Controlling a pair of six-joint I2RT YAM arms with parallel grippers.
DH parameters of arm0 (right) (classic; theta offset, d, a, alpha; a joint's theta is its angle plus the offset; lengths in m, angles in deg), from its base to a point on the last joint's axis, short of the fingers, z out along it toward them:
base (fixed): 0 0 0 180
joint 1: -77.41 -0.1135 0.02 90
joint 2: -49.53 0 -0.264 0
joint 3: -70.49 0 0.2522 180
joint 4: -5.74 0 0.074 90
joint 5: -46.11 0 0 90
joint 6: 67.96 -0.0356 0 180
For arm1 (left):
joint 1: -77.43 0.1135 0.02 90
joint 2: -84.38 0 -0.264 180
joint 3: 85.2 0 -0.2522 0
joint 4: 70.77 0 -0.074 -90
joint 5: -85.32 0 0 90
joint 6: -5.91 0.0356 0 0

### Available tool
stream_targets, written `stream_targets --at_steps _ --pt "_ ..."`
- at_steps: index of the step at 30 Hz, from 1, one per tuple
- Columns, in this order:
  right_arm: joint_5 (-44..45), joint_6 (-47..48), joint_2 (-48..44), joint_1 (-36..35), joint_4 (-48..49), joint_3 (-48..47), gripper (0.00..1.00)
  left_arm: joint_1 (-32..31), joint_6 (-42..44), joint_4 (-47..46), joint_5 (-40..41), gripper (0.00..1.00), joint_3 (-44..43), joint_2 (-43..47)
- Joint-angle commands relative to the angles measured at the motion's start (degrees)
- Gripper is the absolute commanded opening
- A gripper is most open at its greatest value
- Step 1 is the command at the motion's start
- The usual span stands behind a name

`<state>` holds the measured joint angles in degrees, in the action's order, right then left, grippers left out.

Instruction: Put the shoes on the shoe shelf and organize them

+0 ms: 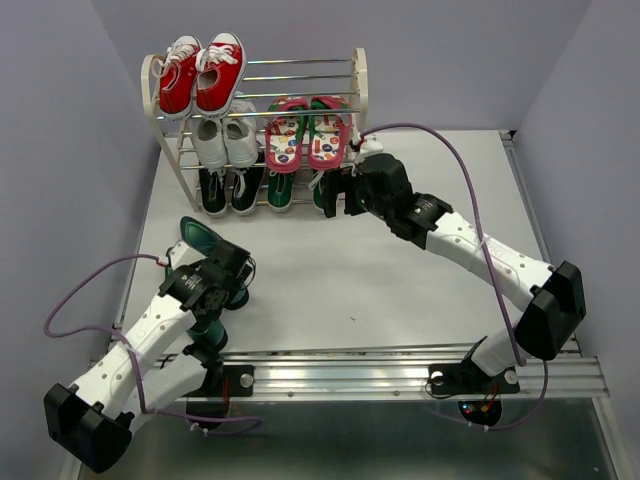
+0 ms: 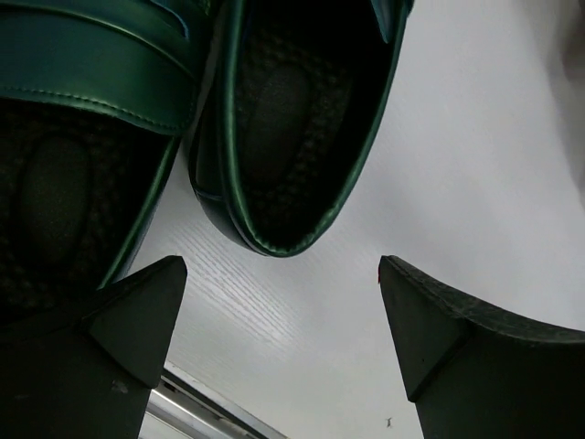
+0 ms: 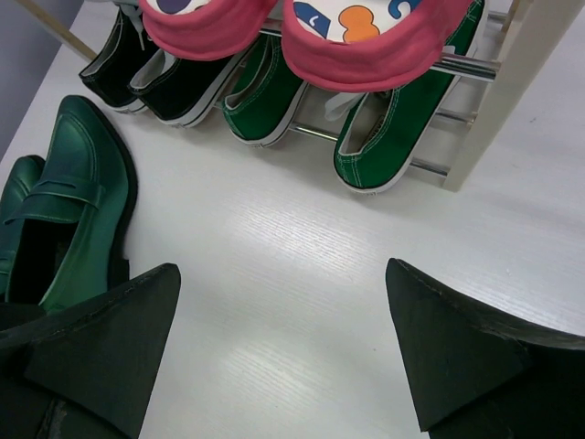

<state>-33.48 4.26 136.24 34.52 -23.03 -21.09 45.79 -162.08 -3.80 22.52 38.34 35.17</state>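
The shoe shelf (image 1: 360,80) stands at the back left. Red-pink flip-flops (image 1: 305,130) lie on its second tier. Green sneakers (image 1: 280,188) sit on the bottom tier and also show in the right wrist view (image 3: 402,119). The dark teal heels (image 1: 205,238) lie on the table at the near left, and show close up in the left wrist view (image 2: 292,119). My left gripper (image 1: 225,272) hangs open just above them, holding nothing (image 2: 279,302). My right gripper (image 1: 335,198) is open and empty in front of the shelf's bottom right corner (image 3: 283,338).
Red sneakers (image 1: 200,75) sit on the top tier, white sneakers (image 1: 225,140) on the second tier left, black sneakers (image 1: 228,188) on the bottom tier left. A metal rail (image 1: 350,375) runs along the table's near edge. Grey walls close in behind and beside the table.
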Motion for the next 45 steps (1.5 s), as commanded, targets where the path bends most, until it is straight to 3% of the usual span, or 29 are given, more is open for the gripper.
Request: stream_targets --at_steps 1,7,16,19,22,23,30,35,39,44,45 --pt "-0.57 1.96 -0.5 -0.52 2.17 -0.23 1.0 4.46 -3.83 0.58 -0.39 0.99 2.44 2.54" --pt "1.36 3.19 -0.5 -0.52 1.74 0.83 1.0 12.56 -0.68 -1.6 -1.53 0.98 3.58 -1.14" --pt "7.16 3.89 0.21 -0.52 1.65 1.09 1.0 15.47 0.83 -1.45 -3.99 0.7 2.88 -5.46" --pt "8.91 3.81 0.29 -0.52 1.73 1.44 1.0 15.38 1.8 -2.5 -6.37 0.51 3.85 -5.98" --pt "9.62 3.63 0.29 -0.52 1.73 1.62 1.0 15.38 4.42 -3.55 -6.63 0.07 3.85 -5.99" --pt "10.23 3.54 0.29 -0.52 1.73 1.62 1.0 15.38 5.04 -3.81 -6.9 0.0 3.68 -5.64" --pt "12.7 3.89 -0.23 -0.52 1.73 2.06 1.0 15.38 17.07 -7.68 -15.15 0.0 2.45 0.51" --pt "13.75 3.28 -2.6 -0.52 1.73 4.6 1.0 14.59 27.68 -4.09 -20.41 0.0 -2.64 5.26" --pt "15.95 2.84 -3.83 0.0 1.73 7.24 1.0 13.01 35.62 -1.1 -23.95 0.0 -5.99 3.69" --pt "17.62 2.84 -6.47 0.0 1.65 9.96 1.0 5.55 39.68 1.63 -25.62 0.0 -9.68 -1.49" --pt "17.97 3.19 -6.91 0.61 1.65 10.67 1.0 1.71 39.42 2.94 -25.71 0.0 -11.6 -2.11"
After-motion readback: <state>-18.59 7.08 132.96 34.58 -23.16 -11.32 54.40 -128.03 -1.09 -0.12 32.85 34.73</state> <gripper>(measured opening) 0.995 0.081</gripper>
